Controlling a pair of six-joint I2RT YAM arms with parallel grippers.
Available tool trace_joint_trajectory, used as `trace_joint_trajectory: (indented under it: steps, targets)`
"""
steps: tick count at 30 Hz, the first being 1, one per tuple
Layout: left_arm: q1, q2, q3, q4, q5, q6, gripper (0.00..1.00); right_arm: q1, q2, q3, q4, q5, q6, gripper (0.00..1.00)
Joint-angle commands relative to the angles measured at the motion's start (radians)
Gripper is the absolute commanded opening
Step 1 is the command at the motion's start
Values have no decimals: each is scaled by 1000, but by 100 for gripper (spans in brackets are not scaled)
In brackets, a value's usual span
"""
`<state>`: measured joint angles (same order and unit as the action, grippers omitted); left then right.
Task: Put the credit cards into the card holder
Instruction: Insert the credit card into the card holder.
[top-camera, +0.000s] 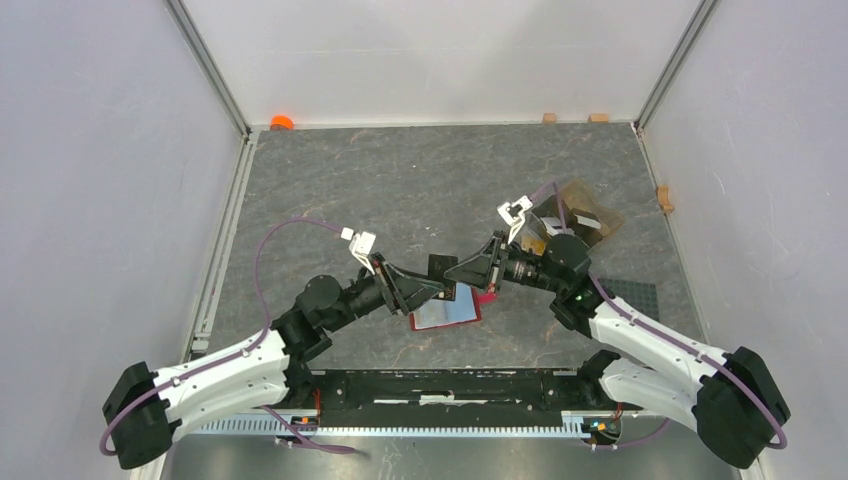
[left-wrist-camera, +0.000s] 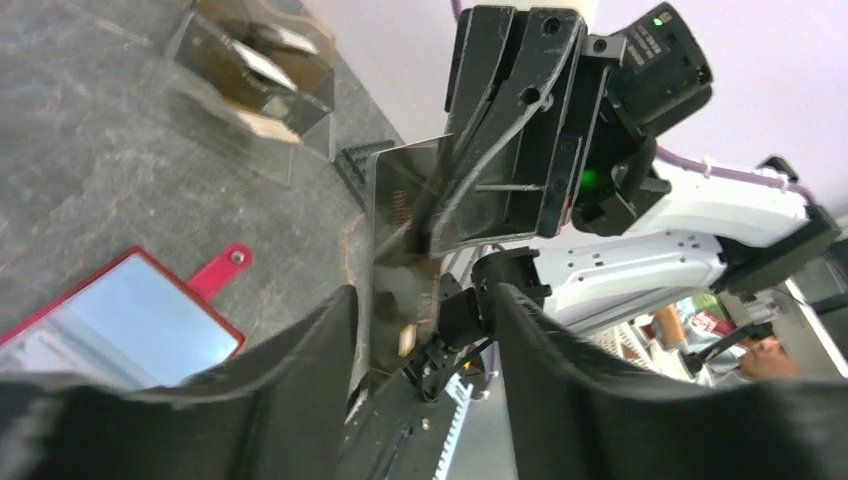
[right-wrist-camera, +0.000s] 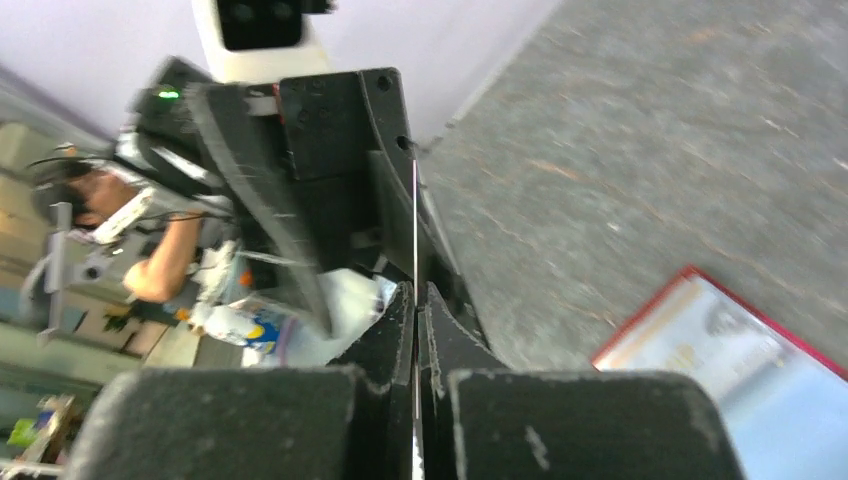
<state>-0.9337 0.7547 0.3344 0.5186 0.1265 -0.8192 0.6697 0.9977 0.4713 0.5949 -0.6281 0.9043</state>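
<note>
I see my right gripper (right-wrist-camera: 415, 305) pressed together on the dark card (left-wrist-camera: 395, 200), pinching it in the air between the two arms. My left gripper (left-wrist-camera: 425, 310) is spread, a finger on either side of that card. The light blue card (top-camera: 447, 310) holder lies open and flat on the table (top-camera: 400, 180) just below, well apart from the clear box of cards at the far right.

The top camera looks down from above and behind the robot, far enough back to take in the whole table (top-camera: 400, 180). The left wrist camera sits close behind its fingers (left-wrist-camera: 290, 380), facing the right arm (left-wrist-camera: 700, 215). The right wrist camera, equally close behind its fingers (right-wrist-camera: 390, 350), faces the left arm (right-wrist-camera: 255, 30). All three views share the blue card (top-camera: 447, 312) holder. Both wrist views share the dark card (left-wrist-camera: 400, 200), broadside in the left, edge-on in the right.
</note>
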Motion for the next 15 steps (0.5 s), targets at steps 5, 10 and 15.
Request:
trace_joint_trajectory:
  steps: [5,10,15]
  targets:
    - [13,60,117,-507,-239,-83,90,-114,92,34,-404,143,-275,0]
    - [70,156,135,-640,-198,-106,97,-128,184,32,-376,92,-306,0]
    - [130,247,130,-640,-148,-82,99,-134,262,26,-311,57,-281,0]
